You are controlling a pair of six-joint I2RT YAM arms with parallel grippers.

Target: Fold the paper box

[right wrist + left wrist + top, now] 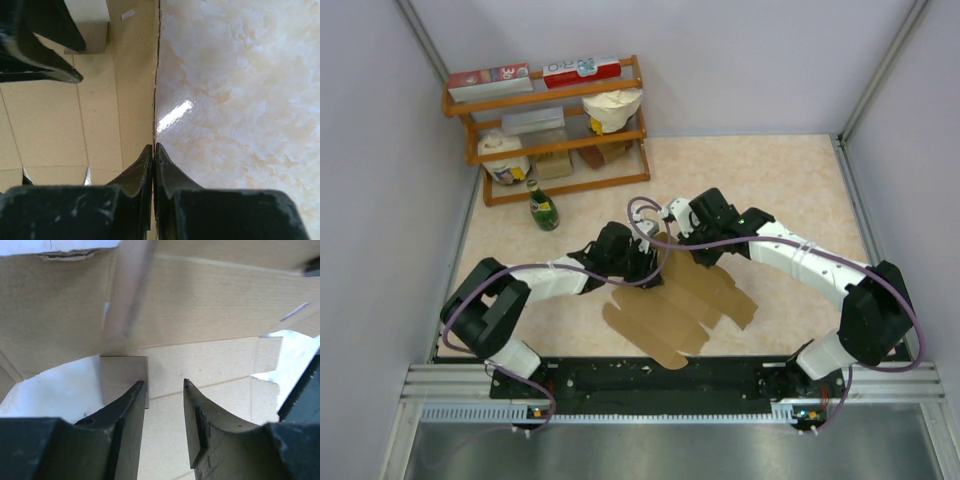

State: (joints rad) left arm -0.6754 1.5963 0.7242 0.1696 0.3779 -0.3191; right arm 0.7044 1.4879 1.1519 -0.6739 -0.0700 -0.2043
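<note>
At the back left of the marbled beige table (780,180) we see an orange wooden rack (570,186) standing against the pale wall (740,60). On its top shelf lie two red-and-white printed boxes (490,80) side by side. Below them we make out a clear tub (533,121), a cream paper bag (613,108) and a white pouch (503,155). A green bottle (542,207) stands upright just in front of the rack. A metal rail (670,410) runs along the near edge.
</note>
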